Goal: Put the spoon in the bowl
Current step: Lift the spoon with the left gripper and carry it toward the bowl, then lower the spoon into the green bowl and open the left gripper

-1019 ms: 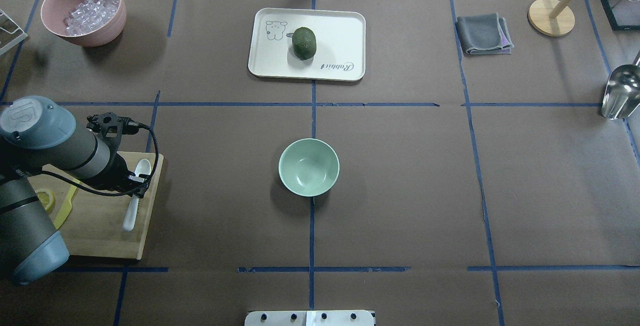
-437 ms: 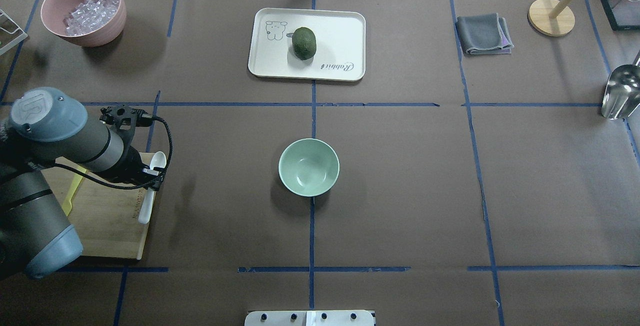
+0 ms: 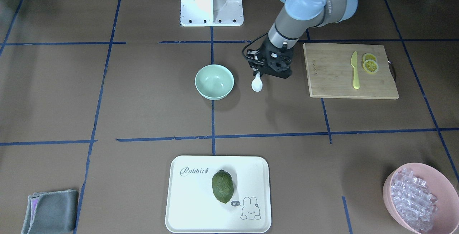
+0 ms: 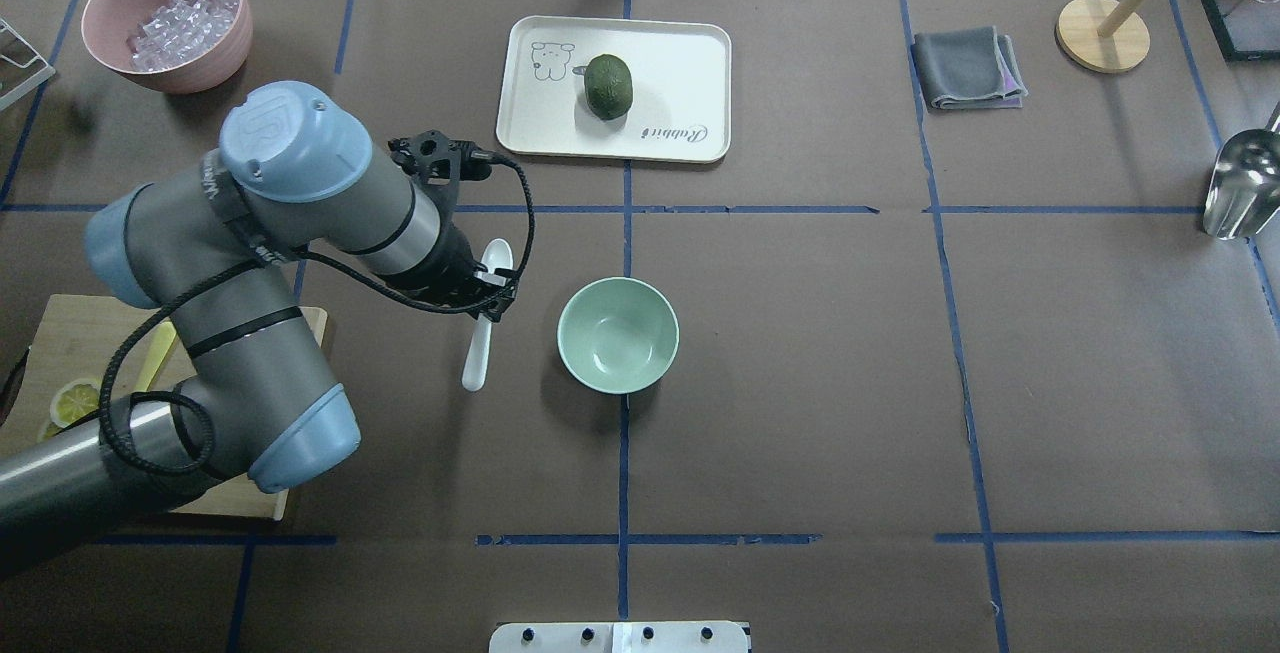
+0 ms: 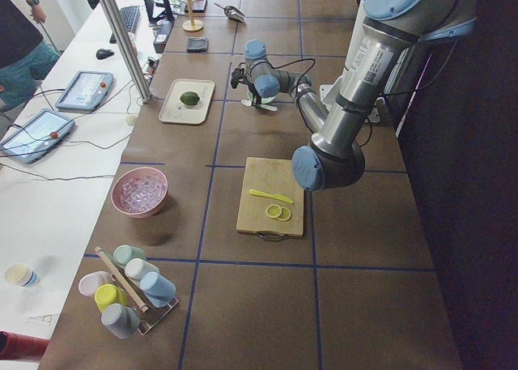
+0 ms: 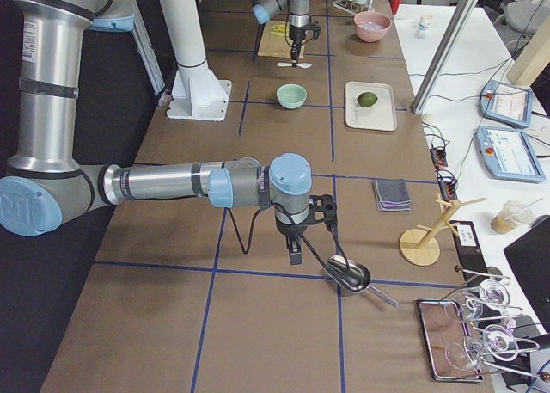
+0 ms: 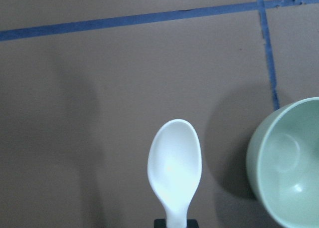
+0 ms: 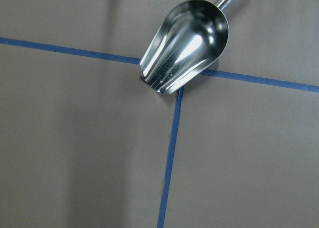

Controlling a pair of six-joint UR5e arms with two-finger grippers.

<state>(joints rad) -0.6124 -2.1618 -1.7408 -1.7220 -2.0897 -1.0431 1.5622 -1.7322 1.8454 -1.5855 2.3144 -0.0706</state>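
The small white spoon (image 4: 497, 259) hangs in my left gripper (image 4: 488, 301), which is shut on its handle just behind the scoop. The handle end (image 4: 472, 373) points back toward the robot. The spoon is held above the table, just left of the pale mint-green bowl (image 4: 617, 335) and apart from it. In the front-facing view the spoon (image 3: 256, 84) is to the right of the bowl (image 3: 214, 82). The left wrist view shows the scoop (image 7: 174, 162) with the bowl's rim (image 7: 259, 158) at its right. My right gripper (image 6: 295, 252) shows only in the exterior right view, near a metal scoop (image 6: 348, 274); I cannot tell whether it is open.
A wooden cutting board (image 3: 333, 80) holds a yellow knife (image 3: 354, 71) and lemon slices (image 3: 370, 65). A white tray (image 4: 690, 53) with a green fruit (image 4: 608, 86) is beyond the bowl. A pink bowl (image 4: 210, 68) of ice, a grey cloth (image 4: 965, 68) and a wooden stand (image 4: 1102, 33) lie further off.
My left arm has carried the spoon off the cutting board and to the right, up to the left side of the mint-green bowl.
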